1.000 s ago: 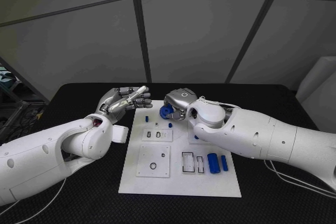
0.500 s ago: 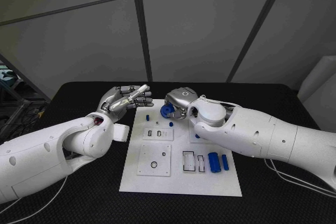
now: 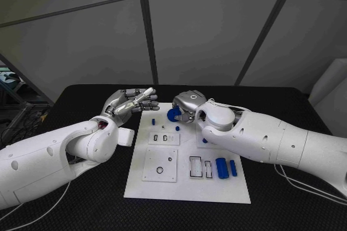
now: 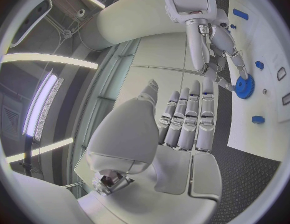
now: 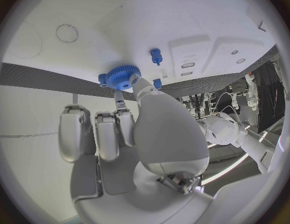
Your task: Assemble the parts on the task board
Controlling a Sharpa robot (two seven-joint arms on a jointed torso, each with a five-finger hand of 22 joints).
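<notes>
Even, cool light — sharp (wrist views fisheye-bent).

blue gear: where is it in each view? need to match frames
Head view: blue gear held by the right hand over the task board's far end.
Left wrist view: gear at that hand's fingertips.
Right wrist view: gear pinched against the board.
Shared landmark: small blue peg.

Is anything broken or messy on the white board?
Nothing looks broken or spilled. The task board lies flat on the table, and small blue parts rest on it. The right robot hand holds a blue gear over the board; the left robot hand is empty.
</notes>
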